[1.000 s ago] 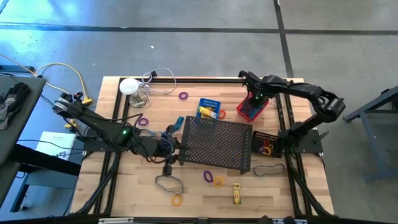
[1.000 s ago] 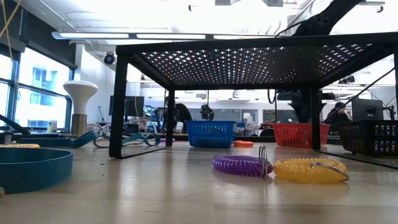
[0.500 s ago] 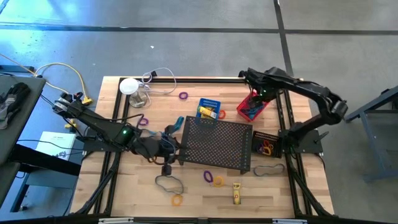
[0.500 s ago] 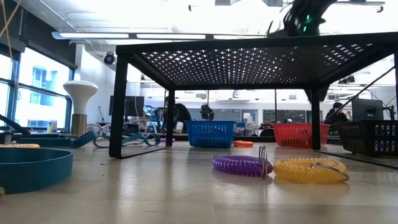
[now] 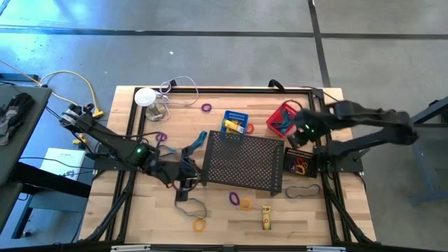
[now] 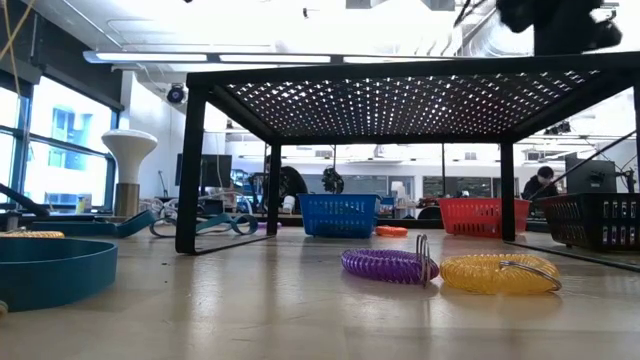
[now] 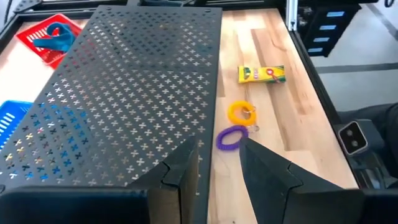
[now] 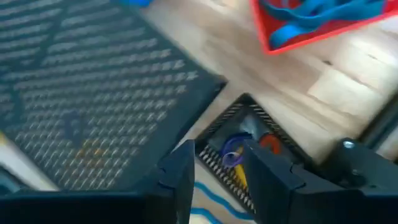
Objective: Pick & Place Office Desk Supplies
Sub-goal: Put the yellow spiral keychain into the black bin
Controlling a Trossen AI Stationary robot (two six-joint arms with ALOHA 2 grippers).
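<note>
Loose supplies lie around the black mesh tray (image 5: 243,163). A purple ring (image 5: 234,198), an orange ring (image 5: 246,204) and a yellow box (image 5: 267,217) lie flat near the table's near edge. So do a dark rubber band (image 5: 189,206) and another orange ring (image 5: 200,225). My left gripper (image 5: 183,179) is open and empty at the tray's left side, and the same purple ring (image 7: 232,137) shows ahead of it. My right gripper (image 5: 301,133) hovers open and empty between the red basket (image 5: 283,119) and the small black basket (image 8: 245,146).
The red basket (image 8: 317,18) holds blue bands; the small black basket (image 5: 299,162) holds purple and orange rings. A blue basket (image 5: 236,120) with a yellow item stands behind the tray. A white round-topped object (image 5: 147,98) with a cable stands far left. Another dark band (image 5: 301,190) lies near right.
My right gripper has swung from above the red basket's far side toward the table's near and right edges, coming over the gap beside the small black basket. My left gripper has shifted slightly toward the near edge. The loose items have stayed where they were.
</note>
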